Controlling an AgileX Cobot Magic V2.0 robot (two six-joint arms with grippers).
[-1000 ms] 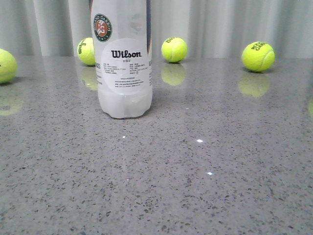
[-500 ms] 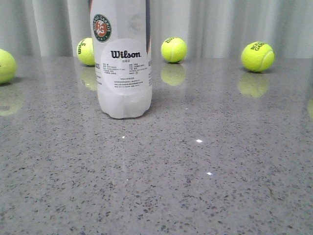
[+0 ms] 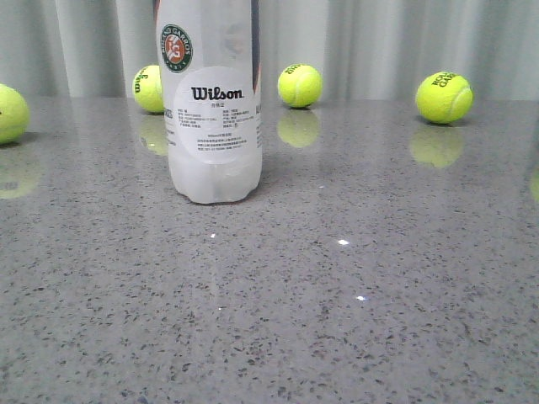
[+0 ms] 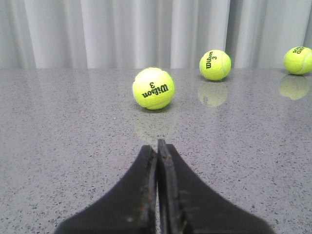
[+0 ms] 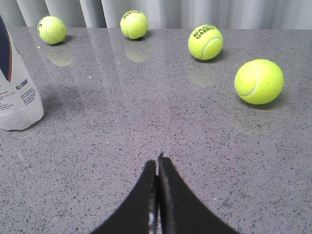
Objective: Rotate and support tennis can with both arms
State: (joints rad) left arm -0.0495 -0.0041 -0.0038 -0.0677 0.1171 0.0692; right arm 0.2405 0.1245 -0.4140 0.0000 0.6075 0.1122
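Two black angular grippers, the left gripper (image 4: 157, 146) and the right gripper (image 5: 157, 163), have their fingers pressed together over the speckled grey table (image 3: 379, 278), holding nothing. The tall white-translucent plastic tennis can (image 3: 210, 109) stands upright, apart from both, among yellow-green tennis balls (image 3: 300, 85).

Left arm: the matte black, angular left claw (image 4: 157, 146) has its two fingers pressed together along their length, tips meeting, nothing held between them. It points forward, low over the speckled grey stone bench (image 4: 58, 146).

Right arm: the matte black, angular right claw (image 5: 158, 161) is likewise closed, fingers flush, nothing gripped. It points forward and slightly downward over the same bench.

Neither arm appears in the front view.
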